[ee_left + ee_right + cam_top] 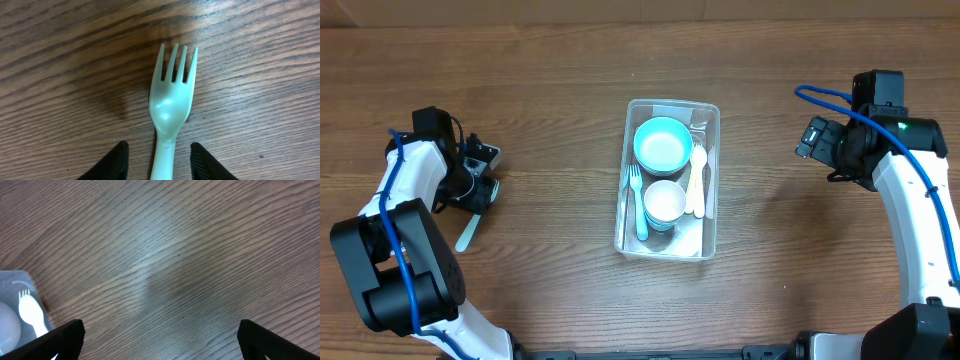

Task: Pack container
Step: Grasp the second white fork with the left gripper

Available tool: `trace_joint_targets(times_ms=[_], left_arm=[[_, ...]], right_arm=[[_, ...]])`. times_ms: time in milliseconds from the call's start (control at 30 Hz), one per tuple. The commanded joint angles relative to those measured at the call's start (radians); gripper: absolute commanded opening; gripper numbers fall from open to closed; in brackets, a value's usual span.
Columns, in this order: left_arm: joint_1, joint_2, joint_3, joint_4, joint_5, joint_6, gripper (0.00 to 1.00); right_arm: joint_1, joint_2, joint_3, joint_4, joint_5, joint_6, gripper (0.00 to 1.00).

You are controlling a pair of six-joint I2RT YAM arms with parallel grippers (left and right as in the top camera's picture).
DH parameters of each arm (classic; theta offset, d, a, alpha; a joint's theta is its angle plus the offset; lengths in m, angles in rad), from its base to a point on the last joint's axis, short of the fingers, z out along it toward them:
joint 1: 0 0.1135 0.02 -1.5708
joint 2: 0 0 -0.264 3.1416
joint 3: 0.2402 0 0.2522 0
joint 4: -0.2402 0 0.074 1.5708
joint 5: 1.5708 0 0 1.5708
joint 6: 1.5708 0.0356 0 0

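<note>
Straddling pale fork (170, 102) on table — left hand (159, 148), fingers (113, 166) clear, container (713, 170) well apart

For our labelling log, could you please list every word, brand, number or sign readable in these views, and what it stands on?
None: no text can be read in any view.
The container, teal bowl, white cup and loose fork are all plain.
The right arm shows only a small green light, no legible marking.

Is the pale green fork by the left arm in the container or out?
Out: the pale green fork lies flat on the table, apart from the container.
</note>
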Motion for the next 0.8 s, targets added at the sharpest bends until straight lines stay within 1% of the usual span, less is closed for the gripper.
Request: trace_joint_targets(times_ms=[0, 133, 200, 400, 500, 600, 733, 767], left_arm=[[-0.001, 0.027, -0.026, 0.003, -0.005, 0.023, 0.43], [-0.001, 0.063, -0.037, 0.003, -0.005, 0.008, 0.45], [-0.001, 0.077, -0.037, 0.003, -0.005, 0.000, 0.44], [-0.003, 0.099, -0.032, 0.003, -0.005, -0.007, 0.24], [-0.008, 0.098, -0.018, 0.001, -0.005, -0.030, 0.24], [-0.024, 0.098, 0.015, -0.020, -0.005, -0.045, 0.17], [-0.061, 0.098, 0.082, -0.064, -0.005, -0.053, 0.12], [-0.068, 0.098, 0.092, -0.072, -0.006, -0.055, 0.08]], right_arm=[[0.000, -0.024, 0.022, 0.002, 0.008, -0.003, 1.00], [0.000, -0.024, 0.022, 0.002, 0.008, -0.003, 1.00], [0.000, -0.024, 0.022, 0.002, 0.008, -0.003, 1.00], [0.000, -0.024, 0.022, 0.002, 0.008, -0.003, 1.00], [0.000, -0.024, 0.022, 0.002, 0.008, -0.003, 1.00], [0.000, -0.024, 0.022, 0.002, 0.008, -0.003, 1.00], [0.000, -0.024, 0.022, 0.002, 0.008, -0.003, 1.00], [0.000, -0.024, 0.022, 0.002, 0.008, -0.003, 1.00]])
